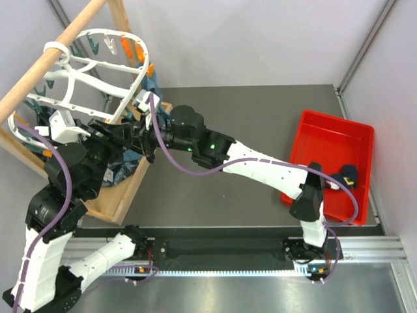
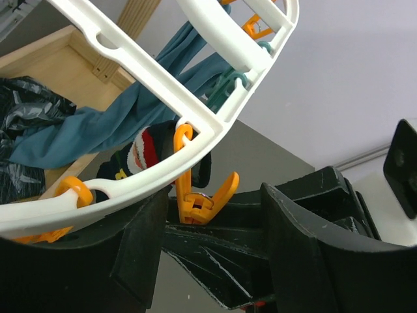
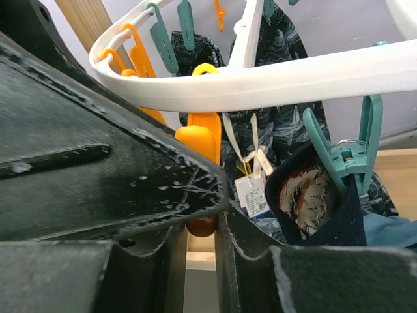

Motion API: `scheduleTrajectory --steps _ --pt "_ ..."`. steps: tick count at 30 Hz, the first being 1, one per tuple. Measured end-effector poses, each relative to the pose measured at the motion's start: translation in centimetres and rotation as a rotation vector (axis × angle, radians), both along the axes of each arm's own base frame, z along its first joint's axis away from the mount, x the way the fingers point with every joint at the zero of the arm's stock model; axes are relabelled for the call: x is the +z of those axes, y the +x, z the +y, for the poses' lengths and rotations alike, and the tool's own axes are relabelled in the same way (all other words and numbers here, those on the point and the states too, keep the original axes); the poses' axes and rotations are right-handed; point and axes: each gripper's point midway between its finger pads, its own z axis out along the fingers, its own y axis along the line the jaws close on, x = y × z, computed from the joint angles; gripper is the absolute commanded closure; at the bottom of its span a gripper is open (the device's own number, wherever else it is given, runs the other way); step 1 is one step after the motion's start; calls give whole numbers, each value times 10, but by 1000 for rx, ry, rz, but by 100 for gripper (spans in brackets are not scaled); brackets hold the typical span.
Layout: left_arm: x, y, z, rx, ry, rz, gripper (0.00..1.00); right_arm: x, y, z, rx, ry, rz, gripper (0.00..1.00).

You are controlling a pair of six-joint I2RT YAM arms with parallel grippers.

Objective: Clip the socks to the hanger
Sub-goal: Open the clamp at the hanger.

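Near right on surface (image 1: 221, 208): red bin (image 1: 329, 134), with one bin sock (image 1: 348, 175) lying toward its near right side, well apart from hanger. Right arm reaching across surface to far left.

Left tool (image 2: 212, 222): fingers spread wide, gripping nothing, just below hanger rim.

Right tool (image 3: 202, 222): pinched almost closed on lower end of orange clip (image 3: 203, 140), only a narrow slit between fingers. Same clip dangling from rim of hanger (image 3: 293, 78); free ends splayed in a V in left wrist view.

Just right of it in right wrist view: navy clipped sock (image 3: 335, 225) hanging from teal clip (image 3: 355, 166), cuff lining showing. White tag (image 3: 251, 192) between the two clips.

Behind rim in left wrist view: striped-cuff sock (image 2: 144, 151); cannot tell whether same as clipped sock.

Farther: teal garment (image 2: 130, 111) draped down, patterned cloth (image 3: 287, 124), wood frame (image 1: 124, 192). Hanger hung tilted on pole (image 1: 45, 63) at far left.
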Motion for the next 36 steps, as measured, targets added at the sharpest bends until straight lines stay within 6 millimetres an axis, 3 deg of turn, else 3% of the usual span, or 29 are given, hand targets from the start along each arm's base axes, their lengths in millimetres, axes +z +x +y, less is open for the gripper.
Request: scheduleTrajectory --steps 15,21,22,23,24,27,28,31,34,36 --pt "-6 2 9 44 16 -36 47 5 -3 -2 6 11 18 100" --pt "-2 5 6 34 32 -73 73 5 -3 -2 6 11 19 100" --pt "-1 5 7 36 35 -77 80 5 -3 -2 6 12 19 100" --pt "0 5 8 37 38 -79 100 6 -3 -2 6 13 19 100" --pt "1 5 8 41 36 -83 100 6 -3 -2 6 13 19 100" --pt "2 5 10 47 37 -88 100 7 -4 -2 6 14 18 77" --pt "2 5 10 48 37 -88 100 7 -4 -3 5 11 20 54" --pt "2 5 15 74 40 -86 100 2 -4 -6 1 -22 23 25" --pt "5 3 17 81 39 -89 100 -5 -2 -16 -36 -69 14 14" --pt "4 3 17 82 40 -87 100 -9 0 -30 -70 -104 7 13"
